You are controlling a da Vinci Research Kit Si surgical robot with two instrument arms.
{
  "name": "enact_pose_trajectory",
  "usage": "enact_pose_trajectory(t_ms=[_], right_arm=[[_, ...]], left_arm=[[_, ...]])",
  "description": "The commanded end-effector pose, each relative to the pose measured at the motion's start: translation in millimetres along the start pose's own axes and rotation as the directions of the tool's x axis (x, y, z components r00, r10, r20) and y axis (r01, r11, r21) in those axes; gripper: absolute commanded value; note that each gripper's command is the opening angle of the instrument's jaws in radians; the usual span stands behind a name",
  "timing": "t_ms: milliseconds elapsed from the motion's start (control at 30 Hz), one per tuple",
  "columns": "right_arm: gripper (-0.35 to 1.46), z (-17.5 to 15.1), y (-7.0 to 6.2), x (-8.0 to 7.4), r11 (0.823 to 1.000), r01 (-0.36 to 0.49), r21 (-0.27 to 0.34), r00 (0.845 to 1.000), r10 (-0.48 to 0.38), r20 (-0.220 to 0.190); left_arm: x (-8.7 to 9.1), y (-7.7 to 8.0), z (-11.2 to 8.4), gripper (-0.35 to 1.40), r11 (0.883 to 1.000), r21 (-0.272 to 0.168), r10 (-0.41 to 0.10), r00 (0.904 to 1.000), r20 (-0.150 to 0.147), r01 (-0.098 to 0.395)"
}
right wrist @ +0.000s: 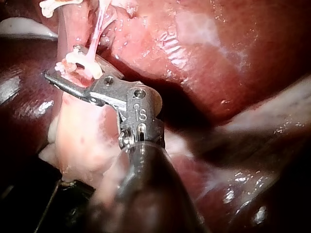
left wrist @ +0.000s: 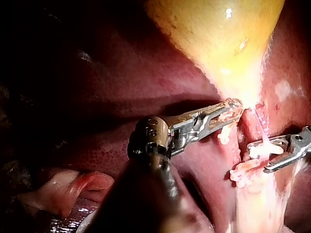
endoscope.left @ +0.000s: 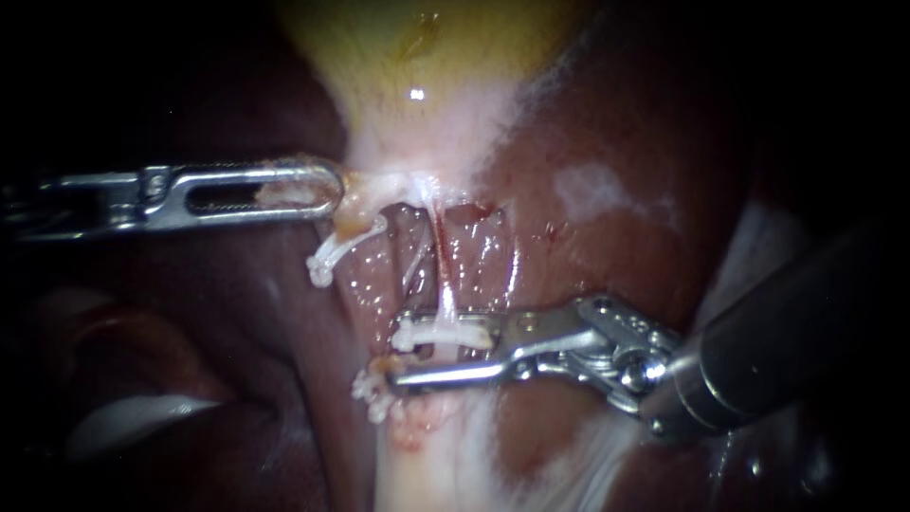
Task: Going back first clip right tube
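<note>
Endoscope view: right instrument [endoscope.left: 408, 354] end effector spread, clip [endoscope.left: 444, 332] btwn; left instrument [endoscope.left: 322, 194] pinching gallbladder [endoscope.left: 417, 66].

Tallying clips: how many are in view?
3 clips: one below the left instrument tip, one in the right instrument's open end, one just under it. More may be hidden.

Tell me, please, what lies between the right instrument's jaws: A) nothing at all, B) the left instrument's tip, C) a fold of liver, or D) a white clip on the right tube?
D: the white clip sits across the right tube between the jaws of the right instrument, which stand apart.
</note>
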Motion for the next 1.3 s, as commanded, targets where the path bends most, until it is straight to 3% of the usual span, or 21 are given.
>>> enact_pose_trajectory(t_ms=[33,333,533,633,733,800,1000,1167,1300], right_arm=[[0.50,-0.2,0.2,0.0,1.000,0.014,-0.006,1.000,-0.014,-0.001],[0.50,-1.6,1.8,-0.5,0.998,0.054,-0.032,0.999,-0.054,-0.002],[0.50,-3.2,1.6,-0.5,0.989,0.141,-0.044,0.990,-0.141,0.003],[0.50,-5.3,1.3,0.1,0.968,0.245,-0.049,0.969,-0.245,0.013],[0.50,-7.6,1.2,0.6,0.946,0.318,-0.056,0.948,-0.315,0.052],[0.50,-9.3,1.1,1.2,0.924,0.379,-0.046,0.924,-0.375,0.076],[0.50,-12.5,-0.3,3.9,0.878,0.477,-0.024,0.876,-0.473,0.093],[0.50,-13.3,-1.4,5.3,0.860,0.510,-0.015,0.858,-0.506,0.089],[0.50,-13.3,-1.7,5.5,0.858,0.513,-0.012,0.856,-0.510,0.088]], left_arm=[[0.0,0.0,0.0,-0.35,1.000,0.000,0.000,1.0000,0.000,0.000],[0.0,-0.1,0.0,-0.35,1.000,0.000,0.000,1.0000,0.000,0.000],[0.0,-0.1,-0.1,-0.35,1.000,0.000,0.000,1.0000,0.000,0.000],[0.0,-0.1,-0.1,-0.35,1.000,0.000,0.000,1.0000,0.000,0.000],[0.0,-0.1,-0.1,-0.35,1.000,0.000,0.000,1.0000,0.000,0.000],[0.0,-0.1,-0.1,-0.35,1.000,0.000,0.000,1.0000,0.000,0.000],[0.0,-0.1,0.0,-0.35,1.000,-0.001,0.000,1.0000,0.000,0.000],[0.2,-0.1,0.3,-0.35,1.000,0.003,0.001,1.0000,-0.001,-0.001],[1.4,0.1,1.9,-0.35,1.000,0.003,0.008,0.9999,-0.014,-0.008]])
